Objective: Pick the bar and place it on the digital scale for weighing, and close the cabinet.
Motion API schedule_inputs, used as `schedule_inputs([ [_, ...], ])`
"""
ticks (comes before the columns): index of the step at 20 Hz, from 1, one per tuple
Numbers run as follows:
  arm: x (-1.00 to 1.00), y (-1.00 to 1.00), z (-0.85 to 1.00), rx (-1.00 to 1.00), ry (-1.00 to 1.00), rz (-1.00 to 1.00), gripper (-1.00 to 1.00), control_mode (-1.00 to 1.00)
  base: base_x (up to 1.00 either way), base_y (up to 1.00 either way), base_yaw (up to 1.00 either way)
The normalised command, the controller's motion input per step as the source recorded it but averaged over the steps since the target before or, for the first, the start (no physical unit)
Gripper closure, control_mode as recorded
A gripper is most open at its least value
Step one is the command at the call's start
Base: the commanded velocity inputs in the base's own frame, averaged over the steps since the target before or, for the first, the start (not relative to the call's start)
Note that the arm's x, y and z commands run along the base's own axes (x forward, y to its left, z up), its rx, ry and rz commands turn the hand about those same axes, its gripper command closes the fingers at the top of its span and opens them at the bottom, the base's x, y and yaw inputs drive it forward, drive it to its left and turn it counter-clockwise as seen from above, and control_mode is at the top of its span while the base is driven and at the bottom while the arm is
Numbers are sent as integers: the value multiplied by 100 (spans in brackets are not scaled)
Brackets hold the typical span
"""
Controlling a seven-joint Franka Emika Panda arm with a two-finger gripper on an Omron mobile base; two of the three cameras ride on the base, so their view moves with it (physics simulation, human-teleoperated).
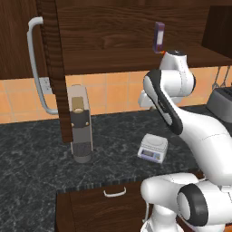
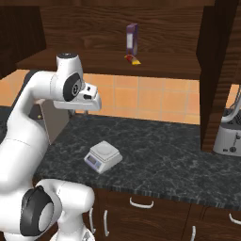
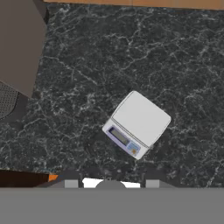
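The bar (image 2: 132, 59), small and red with a yellow end, lies on the open cabinet's shelf (image 2: 94, 62) at the foot of an upright purple box (image 2: 132, 40). The cabinet doors (image 1: 56, 68) (image 2: 217, 70) stand swung out, and a long grey handle (image 1: 35, 63) shows on the left one. The light-grey digital scale (image 1: 152, 147) (image 2: 103, 156) (image 3: 136, 123) sits on the dark counter with its plate bare. My gripper (image 3: 111, 184) hangs above the counter and looks straight down on the scale. Its tips stand apart, open, with nothing between them.
A tall grey coffee machine (image 1: 80, 123) (image 3: 19, 43) stands on the counter left of the scale, under the left door's edge. A toaster (image 2: 228, 134) sits at the far right. Drawers (image 1: 113, 192) run below the counter's front edge.
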Motion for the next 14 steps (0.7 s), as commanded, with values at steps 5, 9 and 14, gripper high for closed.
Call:
schedule_inputs([
  [5, -60, 0, 0, 0, -14, 0, -100, -100, 0, 0, 0],
  [9, -78, -3, 17, 0, -27, 1, -100, -100, 0, 0, 0],
  [14, -62, -31, 49, 0, -21, 10, -100, -100, 0, 0, 0],
])
